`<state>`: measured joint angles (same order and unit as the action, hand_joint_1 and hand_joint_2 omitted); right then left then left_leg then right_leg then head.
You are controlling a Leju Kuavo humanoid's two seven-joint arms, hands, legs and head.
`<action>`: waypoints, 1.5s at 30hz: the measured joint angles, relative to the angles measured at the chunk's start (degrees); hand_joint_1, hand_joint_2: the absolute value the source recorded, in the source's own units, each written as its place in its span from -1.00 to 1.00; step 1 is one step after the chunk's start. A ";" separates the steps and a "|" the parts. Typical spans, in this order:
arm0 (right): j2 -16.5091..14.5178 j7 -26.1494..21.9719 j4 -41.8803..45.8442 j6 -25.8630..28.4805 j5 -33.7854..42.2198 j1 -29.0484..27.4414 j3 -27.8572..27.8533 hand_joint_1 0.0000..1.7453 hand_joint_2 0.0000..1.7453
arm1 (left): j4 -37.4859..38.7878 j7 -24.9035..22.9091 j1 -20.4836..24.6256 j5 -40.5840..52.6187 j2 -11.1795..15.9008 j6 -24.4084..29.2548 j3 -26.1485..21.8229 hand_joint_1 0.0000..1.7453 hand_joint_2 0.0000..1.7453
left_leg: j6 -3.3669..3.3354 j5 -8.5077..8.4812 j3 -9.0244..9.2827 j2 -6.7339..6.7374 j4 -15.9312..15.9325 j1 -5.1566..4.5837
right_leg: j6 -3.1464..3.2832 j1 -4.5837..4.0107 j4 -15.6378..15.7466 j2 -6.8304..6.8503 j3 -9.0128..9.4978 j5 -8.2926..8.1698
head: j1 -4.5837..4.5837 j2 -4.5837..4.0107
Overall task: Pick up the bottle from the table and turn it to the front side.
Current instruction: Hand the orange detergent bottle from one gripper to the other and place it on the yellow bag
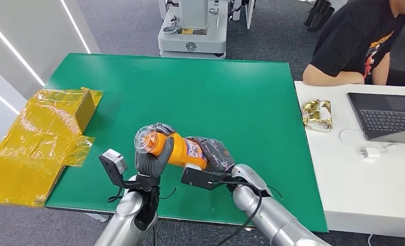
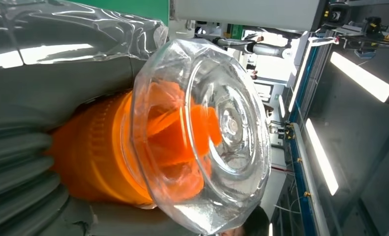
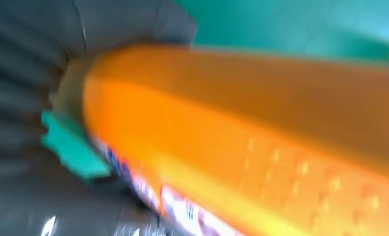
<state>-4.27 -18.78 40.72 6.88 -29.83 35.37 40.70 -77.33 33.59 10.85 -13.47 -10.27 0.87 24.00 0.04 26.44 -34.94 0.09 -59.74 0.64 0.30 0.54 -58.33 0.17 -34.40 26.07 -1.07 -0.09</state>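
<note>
Bottle (image 1: 177,148) is off the green tabletop (image 1: 200,87), held in the lower centre of the head frame, tilted between both hands, cap end higher than the base. Long axis runs left to right across the frame, clear cap end at left, base end at right. Left hand (image 1: 151,159) has its fingers wrapped around the neck just behind the cap; in the left wrist view the clear cap (image 2: 207,132) faces the camera with the orange neck behind it. Right hand (image 1: 215,154) is closed around the base end; the right wrist view, blurred, has the orange body (image 3: 261,137) running away from the palm with a strip of label (image 3: 182,209) along one side. Part of the label shows in the head view near the right hand. Judgement: both hands sit at opposite ends of the axis, so the coming turn is a roll about that axis. Yellow wrapping (image 1: 41,138) lies at frame left, off the work.
</note>
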 joint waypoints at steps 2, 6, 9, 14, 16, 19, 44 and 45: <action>-0.01 -0.07 0.01 0.43 0.03 0.01 -0.01 0.86 1.00 | 0.00 0.06 0.00 -0.11 0.00 0.01 -0.05 1.00 1.00 | 0.00 0.00 0.00 0.00 0.00 0.00 | 0.00 0.00 0.00 0.00 0.00 0.00 | 0.00 0.00; 0.00 -0.38 0.11 1.65 0.26 -0.05 -0.07 -0.99 1.00 | 0.00 0.20 0.04 -0.34 0.00 0.04 -0.18 1.00 1.00 | 0.00 0.00 0.00 0.00 0.00 0.00 | 0.00 0.00 0.00 0.00 0.00 0.00 | 0.01 0.00; -0.03 -1.11 0.94 2.87 0.80 -0.38 -0.07 -1.00 1.00 | 0.00 0.24 0.18 -0.55 -0.01 0.13 -0.22 1.00 1.00 | 0.00 0.00 0.00 0.00 0.00 0.00 | 0.00 0.00 0.00 0.00 -0.01 0.00 | 0.01 0.00; -0.08 -3.66 5.01 5.41 6.42 -3.00 -0.99 -1.00 1.00 | -0.15 0.42 -0.11 -1.41 -0.03 0.31 -0.24 1.00 1.00 | 0.00 0.00 0.00 -0.01 0.00 0.00 | 0.00 0.00 0.00 0.03 -0.01 0.01 | 0.01 0.00; 0.09 -4.66 7.92 6.64 9.16 -5.13 -1.73 -1.00 1.00 | -0.46 0.57 -0.56 -1.87 0.01 0.36 -0.27 1.00 1.00 | 0.00 0.01 -0.01 -0.01 0.01 0.00 | -0.01 0.00 0.01 0.02 -0.02 0.02 | 0.01 0.00; 0.38 -4.85 11.79 7.81 10.78 -7.55 -2.40 -1.00 1.00 | -0.70 0.72 -1.21 -2.21 0.05 0.44 -0.34 1.00 1.00 | 0.01 0.03 -0.02 0.00 0.02 0.00 | -0.01 0.00 0.02 0.01 -0.02 0.03 | 0.01 0.00; 2.92 -12.67 42.21 23.44 17.78 -26.54 -8.87 -1.00 1.00 | -1.56 4.97 -1.68 -2.84 2.52 5.59 -1.67 1.00 1.00 | 0.01 0.07 -0.02 0.01 0.04 0.00 | 0.04 0.00 0.02 0.01 -0.05 0.08 | 0.01 0.00; 2.92 -12.81 43.29 23.82 17.81 -27.17 -9.17 -1.00 1.00 | -1.87 4.98 -1.58 -2.70 2.65 5.77 -1.94 1.00 1.00 | 0.01 0.07 -0.01 0.01 0.04 0.00 | 0.04 0.00 0.02 0.01 -0.05 0.08 | 0.01 0.00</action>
<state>-1.36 -31.59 84.01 30.69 -12.02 8.20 31.52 -79.20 38.58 9.27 -16.17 -7.62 6.63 22.05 0.05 26.50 -34.95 0.10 -59.70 0.64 0.34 0.54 -58.30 0.18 -34.44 26.16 -1.07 -0.09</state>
